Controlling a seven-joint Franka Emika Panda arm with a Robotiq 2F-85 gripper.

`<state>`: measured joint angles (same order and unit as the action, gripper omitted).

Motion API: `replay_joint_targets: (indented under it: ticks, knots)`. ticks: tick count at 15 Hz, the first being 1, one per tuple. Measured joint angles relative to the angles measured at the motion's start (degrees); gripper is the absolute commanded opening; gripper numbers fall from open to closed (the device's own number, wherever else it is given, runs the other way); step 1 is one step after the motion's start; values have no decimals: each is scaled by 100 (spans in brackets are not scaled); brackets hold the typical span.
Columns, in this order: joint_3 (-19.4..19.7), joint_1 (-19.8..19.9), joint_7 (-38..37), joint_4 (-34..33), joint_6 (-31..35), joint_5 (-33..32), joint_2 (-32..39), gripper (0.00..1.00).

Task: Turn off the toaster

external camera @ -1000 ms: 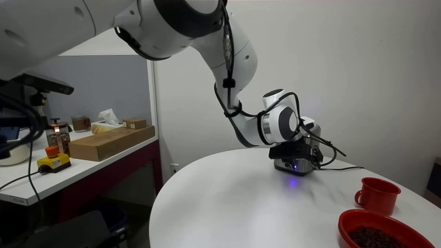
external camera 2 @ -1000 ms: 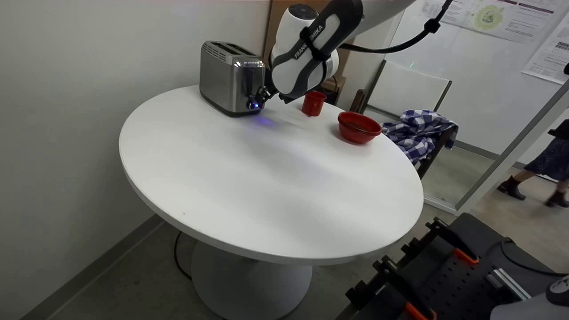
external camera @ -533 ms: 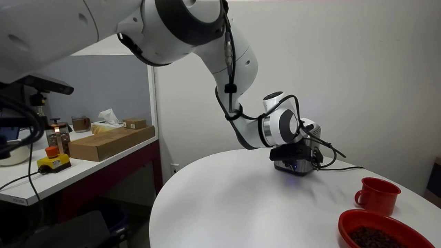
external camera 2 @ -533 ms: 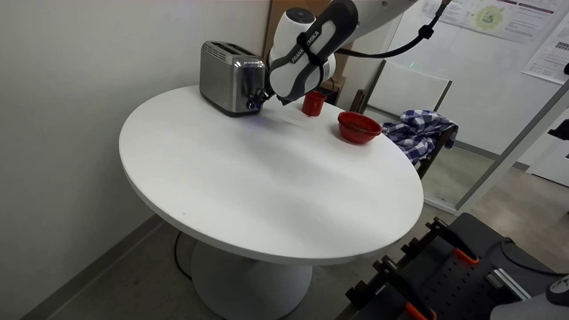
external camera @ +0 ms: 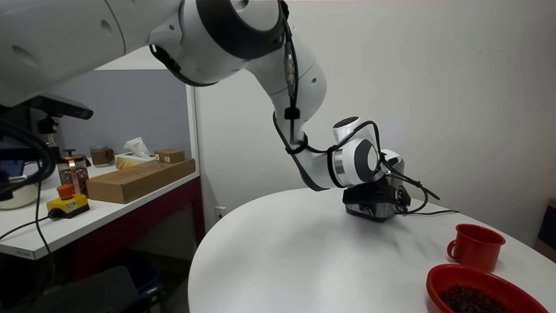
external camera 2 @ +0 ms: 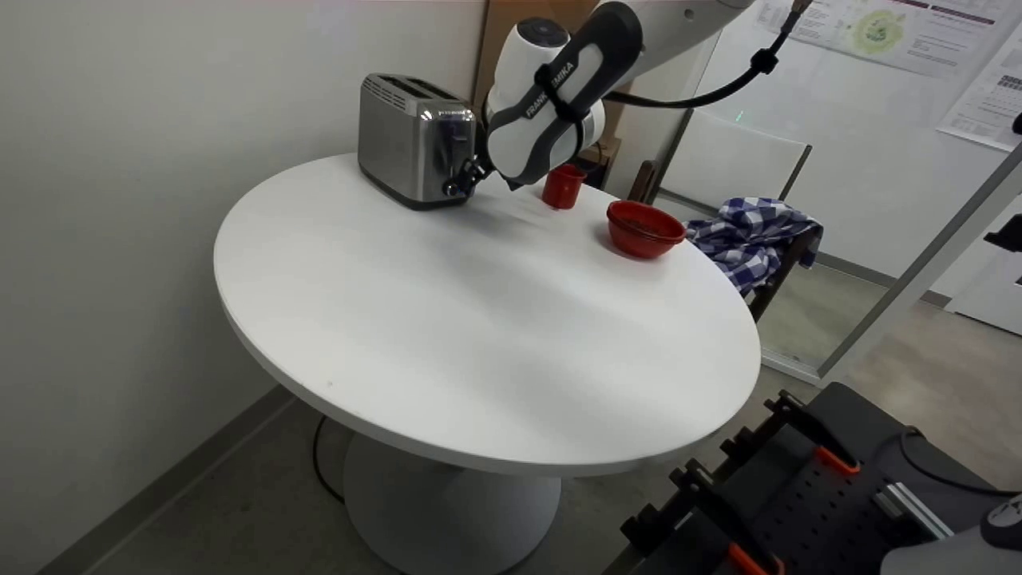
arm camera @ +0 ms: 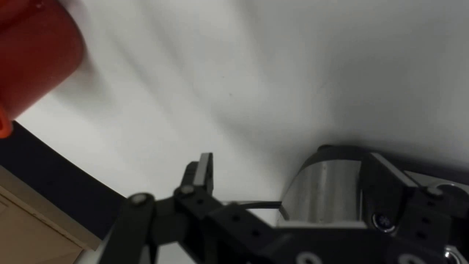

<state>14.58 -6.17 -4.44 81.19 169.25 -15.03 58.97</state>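
The silver toaster (external camera 2: 399,144) stands on the white table near the wall in both exterior views, partly behind my arm in an exterior view (external camera: 384,210). My gripper (external camera 2: 473,174) is at its control end, low down by a round knob. In the wrist view the toaster's metal side (arm camera: 322,190) shows between the spread fingers of my gripper (arm camera: 291,161). The right finger overlaps the dark control panel; whether it touches cannot be told. A small round button (arm camera: 383,222) with a snowflake-like mark is beside that finger. No blue light is visible. Nothing is held.
A red mug (external camera 2: 564,187) and a red bowl (external camera 2: 643,230) with dark contents stand on the table (external camera 2: 479,319) on the other side of my gripper. The wall is close behind the toaster. A dark cord (arm camera: 260,205) runs from the toaster.
The blue light on the toaster and its glow on the table were bright, then faint, and are now gone. My arm has lowered and shifted slightly at the toaster's control end.
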Motion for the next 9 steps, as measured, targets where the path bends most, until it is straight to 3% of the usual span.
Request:
replay_joint_targets:
  ticks: [3, 9]
  knots:
    - [-288, 100, 71, 1, -564, 139, -127, 100]
    - [-1492, 649, 738, 116, -2971, 957, -1258, 100]
